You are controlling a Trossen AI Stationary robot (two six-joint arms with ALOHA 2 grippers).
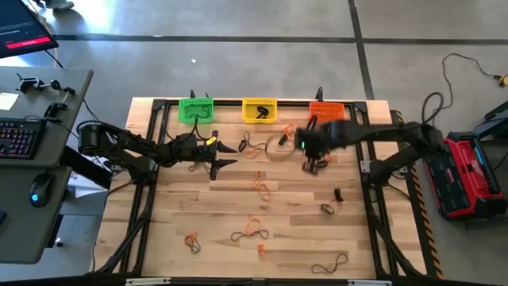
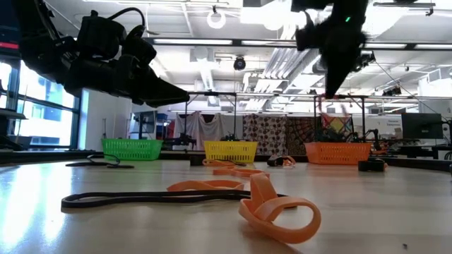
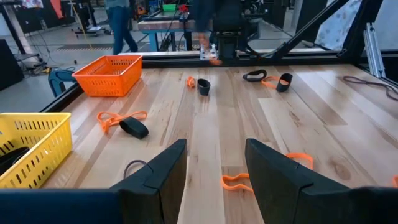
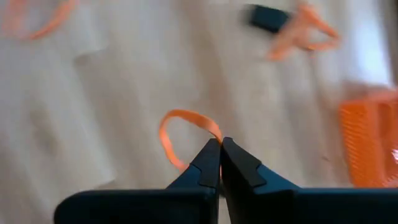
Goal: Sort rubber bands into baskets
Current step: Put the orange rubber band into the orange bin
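Right gripper (image 4: pixel 220 144) is closed on an orange rubber band (image 4: pixel 180 124), lifted over the table (image 1: pixel 294 226) just before the orange basket (image 1: pixel 326 110). Left gripper (image 3: pixel 214 155) waits with fingers apart near the green basket (image 1: pixel 196 109).

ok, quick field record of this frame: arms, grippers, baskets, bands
right gripper: shut on an orange rubber band, raised above the table near the orange basket
left gripper: open, holding nothing, above the table in front of the green basket
baskets: green, yellow basket, orange, in a row along the far edge
yellow basket contents: something dark inside
loose bands: orange and black, scattered over the wooden table
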